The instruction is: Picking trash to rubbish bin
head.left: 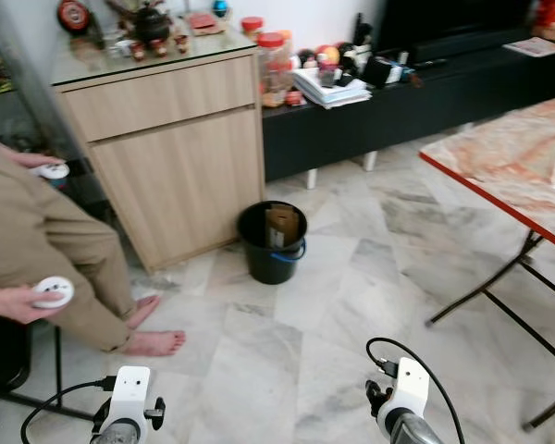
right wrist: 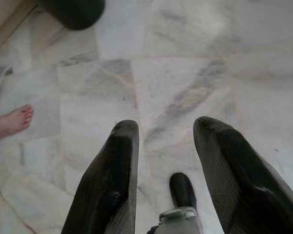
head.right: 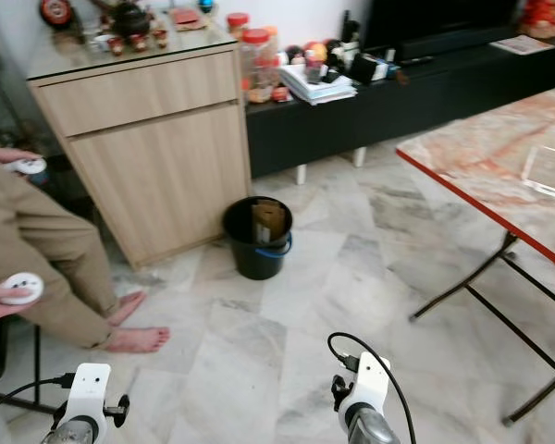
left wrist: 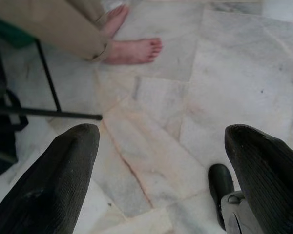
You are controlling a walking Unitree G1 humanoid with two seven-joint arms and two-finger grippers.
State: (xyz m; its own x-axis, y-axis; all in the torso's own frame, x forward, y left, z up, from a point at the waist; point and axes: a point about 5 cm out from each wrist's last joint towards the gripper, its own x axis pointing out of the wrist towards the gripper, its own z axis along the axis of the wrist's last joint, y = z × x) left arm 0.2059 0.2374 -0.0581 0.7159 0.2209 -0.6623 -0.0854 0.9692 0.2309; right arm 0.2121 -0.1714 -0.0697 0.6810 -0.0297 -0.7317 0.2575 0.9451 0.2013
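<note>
I stand on the marble floor [head.left: 351, 305] with both arms low in front of me. The left hand [left wrist: 161, 180] is spread wide and holds nothing; between its fingers I see only floor tiles and the bare foot [left wrist: 134, 51] of a person who sits on my left. The right hand [right wrist: 166, 170] is also parted, a bit less wide, and it is empty too.

The rubbish bin [head.left: 272, 242] is the black bucket ahead of me, standing on the floor just beside the wooden cabinet [head.left: 166, 148]. A brown piece, maybe cardboard, already stands inside it. The folding tabletop [head.left: 509, 157] with the red edge is on my right, well apart from the bin.

I judge that I am in the searching step: nothing is carried and I cannot make out any loose trash on the floor. The next move, I think, calls for turning or walking to find a piece and then lowering one hand over it.
</note>
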